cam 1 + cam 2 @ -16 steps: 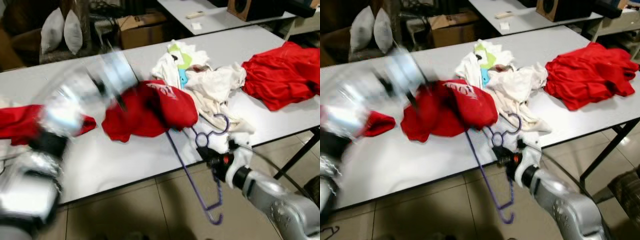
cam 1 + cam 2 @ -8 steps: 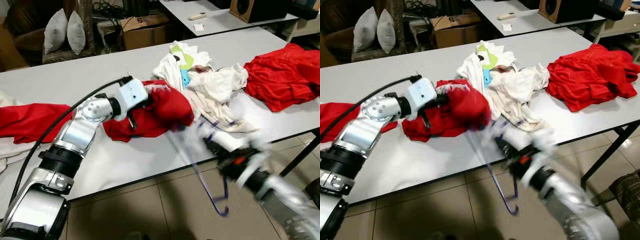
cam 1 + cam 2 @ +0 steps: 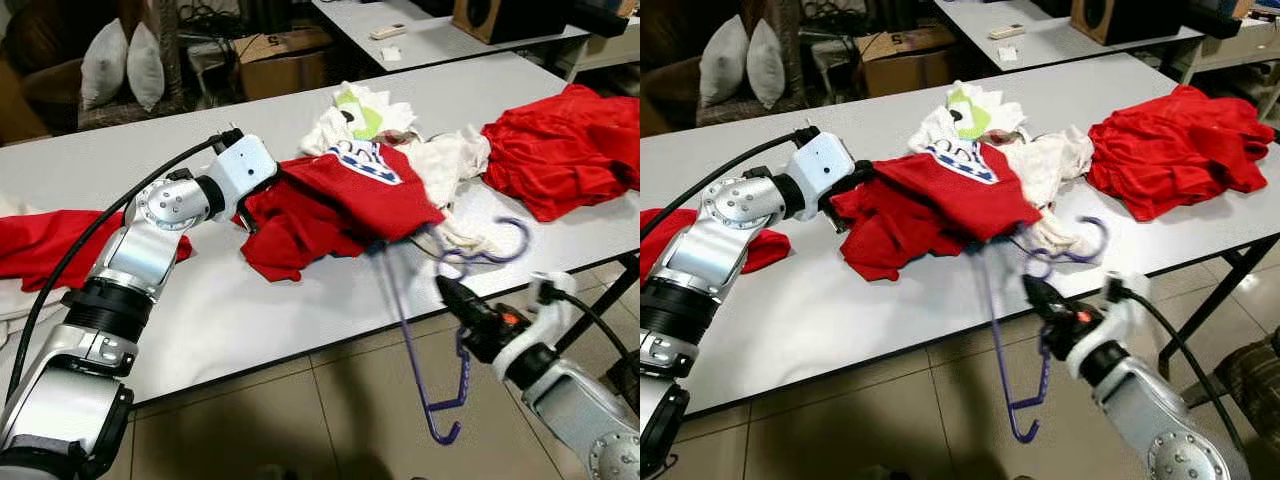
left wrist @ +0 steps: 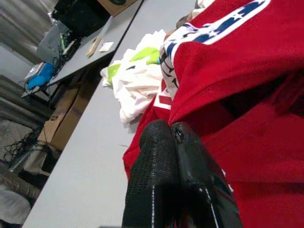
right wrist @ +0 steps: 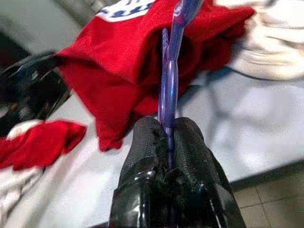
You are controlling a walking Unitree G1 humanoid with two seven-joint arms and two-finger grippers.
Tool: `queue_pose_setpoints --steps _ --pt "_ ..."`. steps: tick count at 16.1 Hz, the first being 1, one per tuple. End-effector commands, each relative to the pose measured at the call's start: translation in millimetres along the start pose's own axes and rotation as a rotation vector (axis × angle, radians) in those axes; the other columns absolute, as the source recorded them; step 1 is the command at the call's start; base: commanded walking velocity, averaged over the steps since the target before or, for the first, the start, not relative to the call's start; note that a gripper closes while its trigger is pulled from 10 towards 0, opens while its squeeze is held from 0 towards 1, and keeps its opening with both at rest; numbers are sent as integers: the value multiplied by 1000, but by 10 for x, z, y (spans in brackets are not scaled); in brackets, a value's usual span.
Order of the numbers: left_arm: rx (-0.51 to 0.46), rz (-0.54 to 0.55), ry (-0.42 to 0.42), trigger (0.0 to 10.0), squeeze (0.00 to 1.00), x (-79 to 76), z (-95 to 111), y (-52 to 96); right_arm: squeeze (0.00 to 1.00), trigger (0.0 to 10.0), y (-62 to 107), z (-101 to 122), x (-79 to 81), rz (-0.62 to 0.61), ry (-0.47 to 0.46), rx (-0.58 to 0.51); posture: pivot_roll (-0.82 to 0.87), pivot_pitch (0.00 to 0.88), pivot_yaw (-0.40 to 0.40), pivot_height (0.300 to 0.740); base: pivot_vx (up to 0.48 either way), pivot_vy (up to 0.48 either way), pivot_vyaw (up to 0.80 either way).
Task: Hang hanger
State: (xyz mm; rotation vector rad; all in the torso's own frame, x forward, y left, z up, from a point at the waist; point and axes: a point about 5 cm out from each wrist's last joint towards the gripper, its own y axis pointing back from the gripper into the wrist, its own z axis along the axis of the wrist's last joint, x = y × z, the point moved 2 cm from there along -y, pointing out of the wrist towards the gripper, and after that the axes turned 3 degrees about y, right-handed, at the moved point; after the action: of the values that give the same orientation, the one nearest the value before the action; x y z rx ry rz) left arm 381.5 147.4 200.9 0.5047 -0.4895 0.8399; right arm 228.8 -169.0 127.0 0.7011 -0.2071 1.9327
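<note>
Head cam: the purple hanger (image 3: 440, 340) dangles off the front edge of the white table (image 3: 250, 310), over open tile floor, its upper end tucked under the red shirt (image 3: 335, 205). The right gripper (image 3: 452, 300) sits just off that edge. Left wrist cam: left gripper (image 4: 173, 137) fingers pressed together on the shirt's hem (bare tabletop beside it). Right wrist cam: black fingers (image 5: 147, 152) pinching the hanger's wire.

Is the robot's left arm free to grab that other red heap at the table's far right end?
Probably not: the left gripper is shut on the red jersey, and the red heap lies beyond the white clothes, nearer the right gripper.
</note>
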Motion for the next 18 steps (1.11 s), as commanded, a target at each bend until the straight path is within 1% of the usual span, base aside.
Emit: queue_pose_setpoints --steps 1,3,5,6,7,8,9,10,11,12,13,14,16,18 --pt "-22 25 -7 0 0 71 48 12 0 10000 -16 1 116 59 46 20 -137 0 88 740 0 0 0" --pt "-89 5 27 0 0 43 167 -17 0 10000 -3 -11 254 154 119 54 -135 0 87 740 0 0 0" --pt "-129 -38 55 0 0 -21 246 -51 0 10000 17 11 382 246 131 46 -135 0 88 740 0 0 0" --pt "-132 -52 58 0 0 -48 259 -69 0 10000 -25 187 266 162 72 -72 -139 0 90 740 0 0 0" --pt "-128 -47 55 0 0 -36 252 -67 0 10000 -28 244 204 125 35 -113 -138 0 90 740 0 0 0" --pt "-114 -32 42 0 0 0 229 -54 0 10000 -11 343 125 91 -56 -194 -139 0 89 740 0 0 0" --pt "-92 -6 26 0 0 72 180 -23 0 10000 54 427 12 74 -219 -286 -137 0 88 740 0 0 0" --pt "-83 2 20 0 0 99 159 -9 0 10000 74 403 -27 61 -234 -276 -137 0 86 740 0 0 0" --pt "-74 7 14 0 0 120 140 4 0 10000 72 297 -21 53 -169 -193 -137 0 87 740 0 0 0" --pt "-73 7 14 0 0 126 137 8 0 10000 56 161 44 75 -93 -90 -136 0 86 740 0 0 0" --pt "-75 7 15 0 0 126 142 6 0 10000 48 112 91 99 -69 -55 -134 0 85 740 0 0 0" --pt "-94 1 20 0 0 110 184 -10 0 10000 37 34 165 137 -13 14 -135 0 86 740 0 0 0" --pt "-122 -8 30 0 0 89 238 -29 0 10000 34 -3 205 159 23 61 -136 0 86 740 0 0 0" --pt "-151 -20 42 0 0 57 301 -62 0 10000 30 -34 237 183 79 115 -141 0 89 740 0 0 0"
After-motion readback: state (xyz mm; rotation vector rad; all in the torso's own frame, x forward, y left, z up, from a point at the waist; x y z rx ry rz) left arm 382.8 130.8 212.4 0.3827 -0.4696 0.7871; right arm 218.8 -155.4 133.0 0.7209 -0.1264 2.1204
